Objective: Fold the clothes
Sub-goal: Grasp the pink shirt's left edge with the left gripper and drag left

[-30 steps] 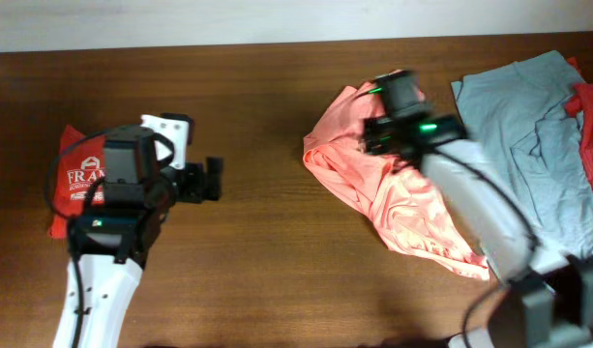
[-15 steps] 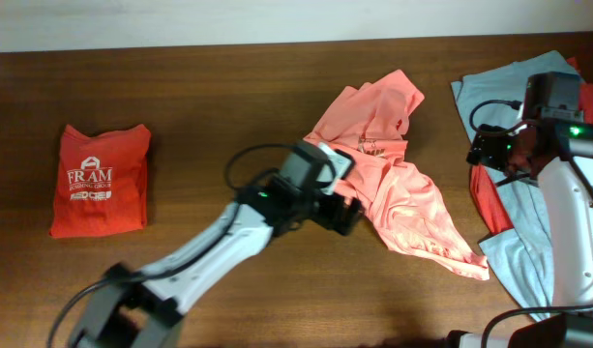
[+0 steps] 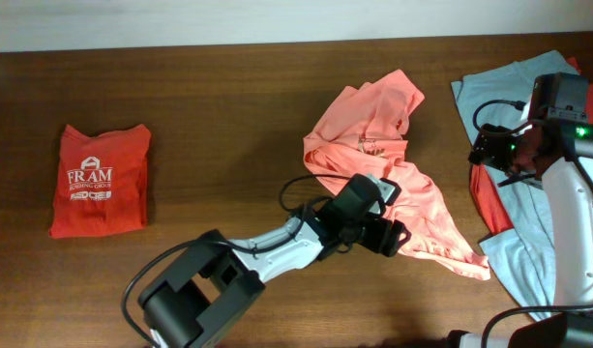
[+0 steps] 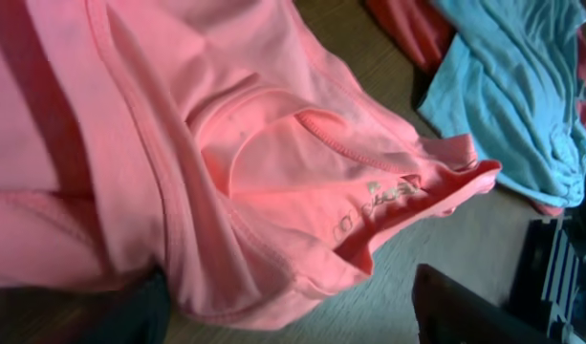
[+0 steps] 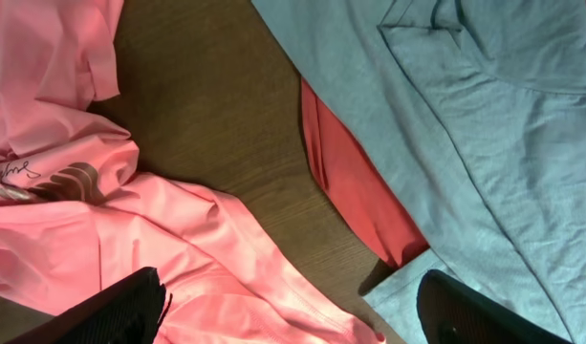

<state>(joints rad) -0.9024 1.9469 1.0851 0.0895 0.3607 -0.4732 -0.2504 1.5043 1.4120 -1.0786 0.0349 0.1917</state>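
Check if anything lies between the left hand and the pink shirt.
Nothing visible does. The left hand hangs open right over the pink shirt; its wrist view shows that cloth directly below, uncovered.

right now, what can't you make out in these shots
- red shirt: mostly under the grey-blue shirt, overhead and right wrist
- grey-blue shirt: cut off by the overhead's right edge
- pink shirt print: too small overhead, crumpled in left wrist
- cloth beneath the left gripper: hidden overhead by the gripper itself
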